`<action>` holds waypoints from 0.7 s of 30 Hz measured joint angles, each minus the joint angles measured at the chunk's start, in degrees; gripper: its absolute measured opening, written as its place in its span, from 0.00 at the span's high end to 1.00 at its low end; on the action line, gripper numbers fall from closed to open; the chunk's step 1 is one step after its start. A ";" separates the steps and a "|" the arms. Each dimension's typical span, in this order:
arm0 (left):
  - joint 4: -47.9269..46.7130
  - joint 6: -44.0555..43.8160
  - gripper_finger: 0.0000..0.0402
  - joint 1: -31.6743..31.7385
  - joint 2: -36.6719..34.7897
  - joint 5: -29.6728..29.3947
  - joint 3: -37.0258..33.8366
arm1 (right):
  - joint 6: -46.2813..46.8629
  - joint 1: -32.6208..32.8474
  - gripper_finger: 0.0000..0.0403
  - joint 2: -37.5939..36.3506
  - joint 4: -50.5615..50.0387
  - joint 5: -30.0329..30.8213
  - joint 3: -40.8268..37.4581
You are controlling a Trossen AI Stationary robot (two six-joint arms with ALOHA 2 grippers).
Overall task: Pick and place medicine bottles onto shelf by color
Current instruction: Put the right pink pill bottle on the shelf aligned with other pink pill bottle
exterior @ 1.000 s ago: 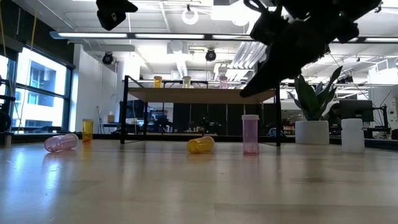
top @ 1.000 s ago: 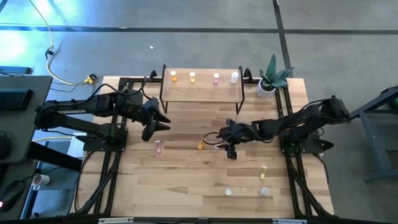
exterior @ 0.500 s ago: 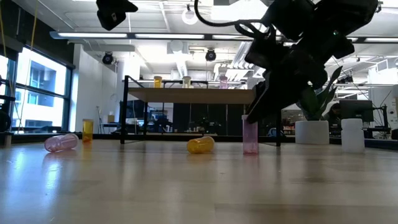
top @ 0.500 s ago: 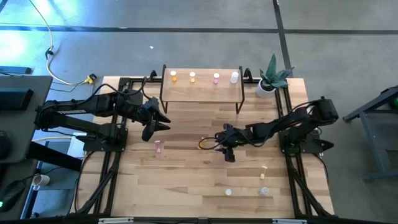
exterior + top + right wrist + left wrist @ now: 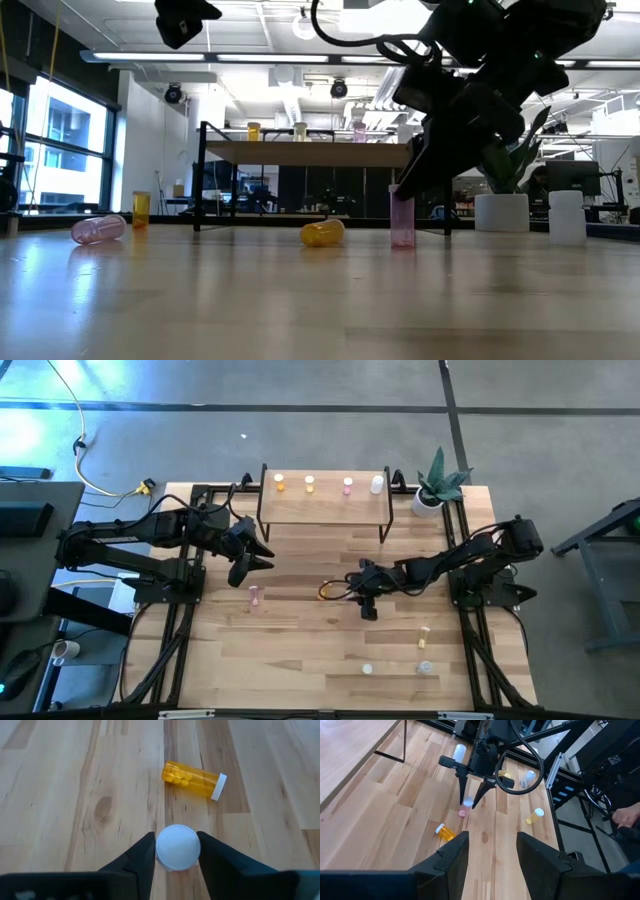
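A pink medicine bottle (image 5: 402,220) with a white cap stands upright on the table's middle, and my right gripper (image 5: 351,595) is shut on its top. Beside it an orange bottle (image 5: 192,779) lies on its side. Another pink bottle (image 5: 254,596) lies on its side further left. The shelf (image 5: 325,507) stands at the far edge, with an orange, a yellow, a pink and a white bottle upright along its far side. My left gripper (image 5: 266,555) hangs open above the table, left of the shelf's near edge, with nothing between its fingers. My right gripper pinches the pink bottle's white cap (image 5: 178,847) between its two fingers, one on each side of the cap's rim. The fingers slant down from the table's right. The bottle stands upright with its bottom on the table.
Three more bottles (image 5: 424,633) (image 5: 424,667) (image 5: 367,668) lie near the front right. A white plant pot (image 5: 428,501) stands at the far right beside the shelf. Bare wood lies along the table's front left.
My right gripper has gone down onto the upright pink bottle, so its fingers now stand around the cap. The bottle has stayed in place. Over the last half second the arm has kept still.
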 joint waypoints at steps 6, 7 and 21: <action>0.00 -1.24 0.61 0.00 0.00 0.00 0.00 | 1.73 0.00 0.71 0.00 -0.05 -0.14 0.00; 0.00 -1.69 0.61 0.00 0.00 0.00 0.00 | 1.98 0.00 0.71 0.00 -0.07 -0.14 0.00; 0.09 -0.75 0.61 0.22 0.00 -0.24 0.00 | 7.13 -0.67 0.71 -6.41 -0.09 -1.39 0.04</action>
